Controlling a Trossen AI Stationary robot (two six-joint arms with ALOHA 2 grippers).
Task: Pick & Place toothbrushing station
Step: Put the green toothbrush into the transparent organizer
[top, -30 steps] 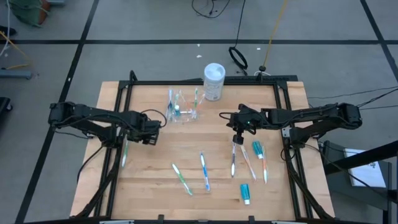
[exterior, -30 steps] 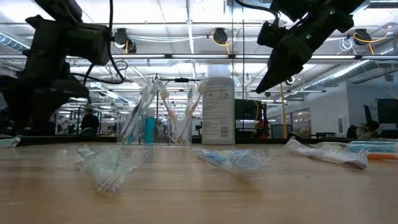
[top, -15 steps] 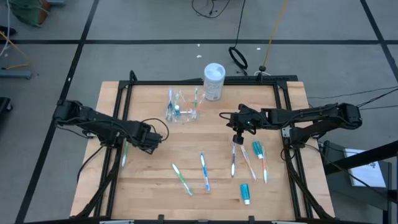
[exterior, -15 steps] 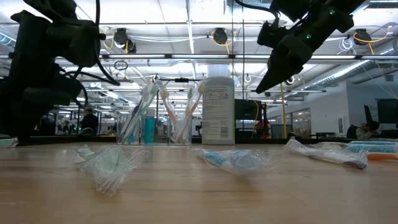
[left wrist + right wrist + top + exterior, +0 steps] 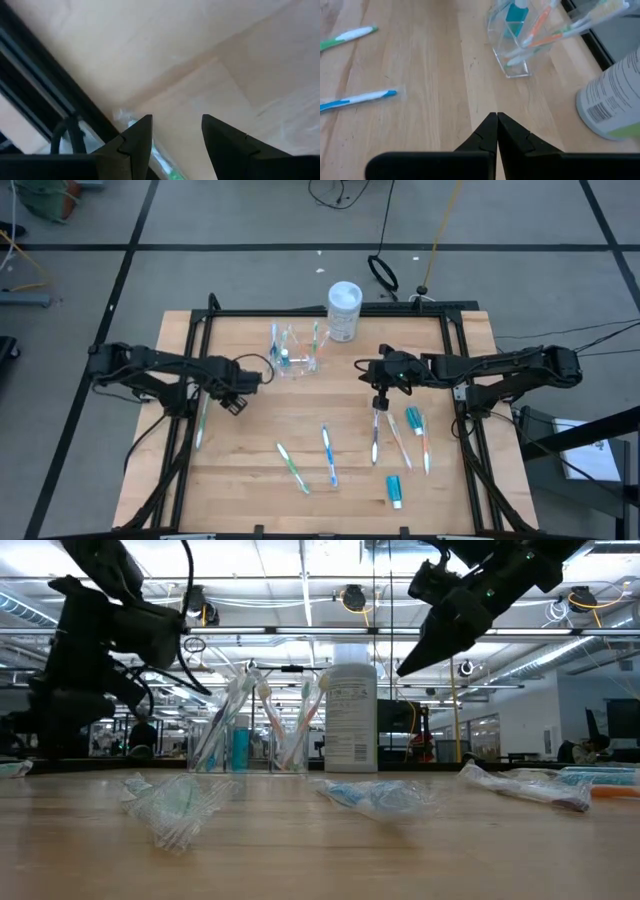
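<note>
The toothbrushing station (image 5: 293, 351), a clear plastic holder with brushes and a blue tube upright in it, stands on the wooden table at the far middle; it also shows in the right wrist view (image 5: 519, 42) and low view (image 5: 255, 725). My left gripper (image 5: 237, 392) hovers open to the station's left, pointing steeply down over bare wood (image 5: 176, 122). My right gripper (image 5: 360, 365) hangs shut to the station's right, above the table, pointing at it (image 5: 496, 120). Neither gripper touches anything.
A white lidded tub (image 5: 344, 309) stands just right of the station. Several loose toothbrushes (image 5: 329, 455) and two toothpaste tubes (image 5: 395, 491) lie toward the near right. A wrapped toothbrush (image 5: 200, 423) lies by the left rail, under my left gripper's view (image 5: 161, 159).
My left gripper swung toward the near edge, came back toward the far edge and rolled about its own axis, staying open. My right gripper has stayed in place and tipped its shut fingers up a little. The station has not moved.
</note>
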